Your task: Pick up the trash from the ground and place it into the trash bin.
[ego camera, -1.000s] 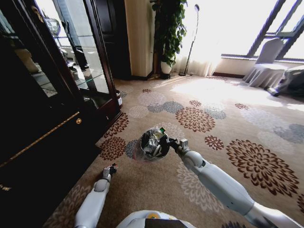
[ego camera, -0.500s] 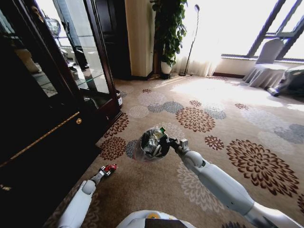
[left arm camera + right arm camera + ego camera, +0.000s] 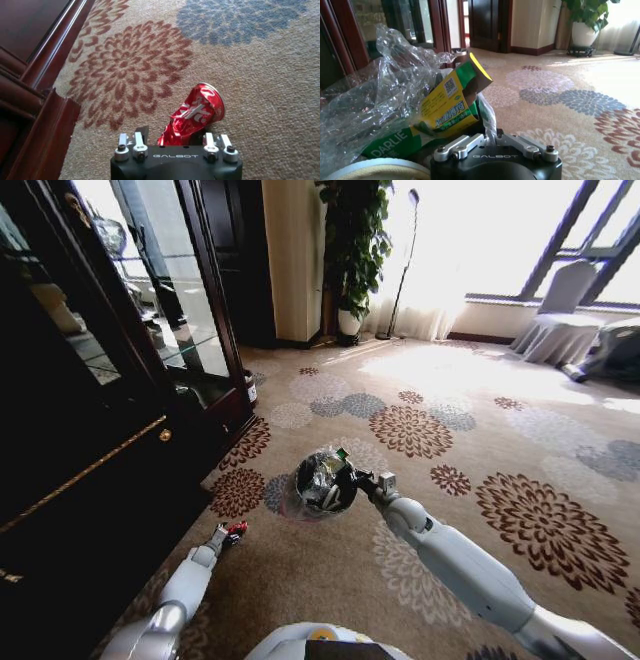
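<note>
A crushed red can, a piece of the trash, sticks out between the fingers of my left gripper, which is closing on it low over the carpet. In the head view that left gripper and the can are near the cabinet's base. The trash bin, black with a clear crinkled bag, hangs a short way to their right, with my right gripper shut on its rim. Inside the bin lies a green and yellow box, just beyond the right gripper.
A tall dark wooden cabinet runs along the left, its base close to the can. A potted plant, a floor lamp and a covered chair stand far off. Patterned carpet lies open ahead and right.
My left forearm has swung outward to the left and lower while its gripper stayed near the same spot; the red can now shows at its tip. The right arm and bin have not moved.
</note>
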